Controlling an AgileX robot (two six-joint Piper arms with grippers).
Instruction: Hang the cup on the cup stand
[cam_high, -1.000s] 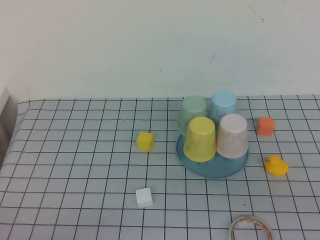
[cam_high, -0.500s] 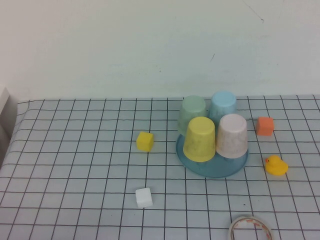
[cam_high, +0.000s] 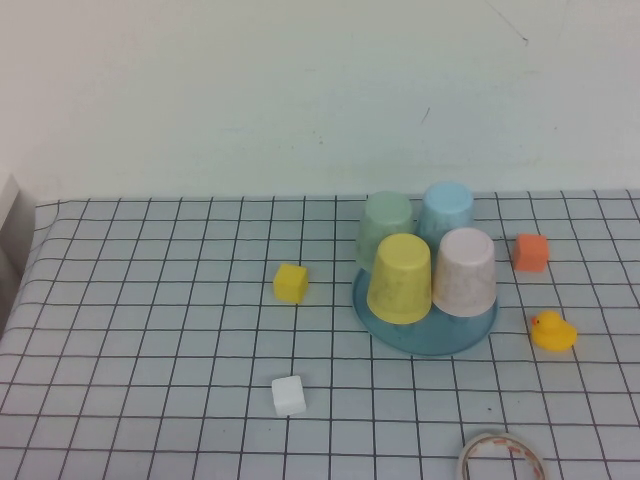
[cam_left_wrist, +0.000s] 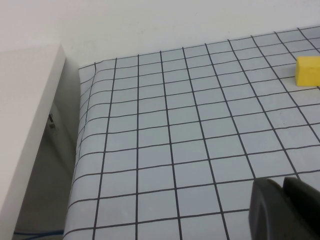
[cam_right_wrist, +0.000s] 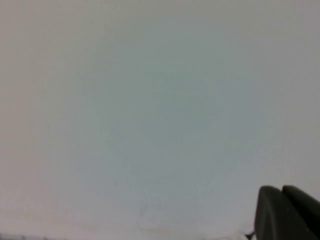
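Cup (cam_high: 465, 272): pale pink, inverted, seated on the cup stand (cam_high: 425, 335) at its right front, just beside the yellow cup (cam_high: 400, 278). A green cup (cam_high: 385, 222) and a light blue cup (cam_high: 446, 209) occupy the rear positions. All pegs are covered; the stand's teal base rim shows in front.

Status, judged from the layout: the hanging step appears complete. No cup lies loose on the gridded surface (cam_high: 150, 330).

Left gripper (cam_left_wrist: 285, 210): low over the surface near its left edge, well apart from the stand, grasping nothing. Its jaws appear pressed together.

Right gripper (cam_right_wrist: 287, 212): facing a blank wall, clear of all objects. Its jaws likewise appear pressed together and hold nothing.
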